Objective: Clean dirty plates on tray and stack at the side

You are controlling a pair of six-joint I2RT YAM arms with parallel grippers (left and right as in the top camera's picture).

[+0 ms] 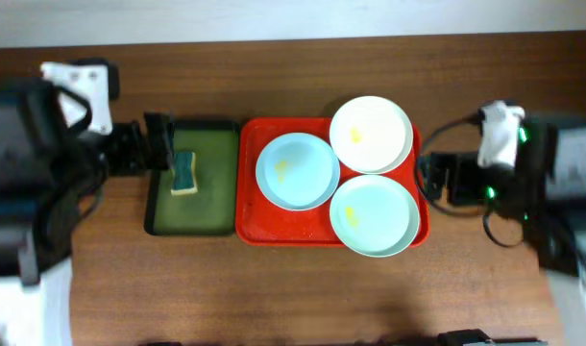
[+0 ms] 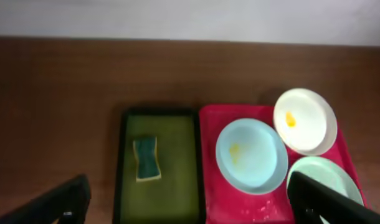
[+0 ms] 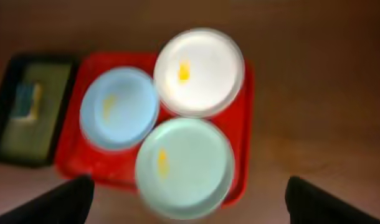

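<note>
The red tray [image 1: 250, 207] lies mid-table and holds three plates. A white plate [image 1: 371, 134] is at the back right, a pale blue plate [image 1: 297, 171] at the left and a pale green plate [image 1: 375, 215] at the front right. Each has a small yellow smear. My left gripper [image 1: 160, 142] is open and empty, left of the trays. My right gripper [image 1: 429, 178] is open and empty, just right of the red tray. The left wrist view shows the sponge and blue plate [image 2: 251, 155] between its open fingers [image 2: 189, 186]. The right wrist view shows the green plate [image 3: 185, 167] between its fingers [image 3: 189, 183].
A dark green, black-rimmed tray [image 1: 207, 211] lies against the red tray's left side, with a blue-green and yellow sponge [image 1: 184, 173] on it. Bare wooden table surrounds both trays. The arm bases and cables stand at the far left and far right.
</note>
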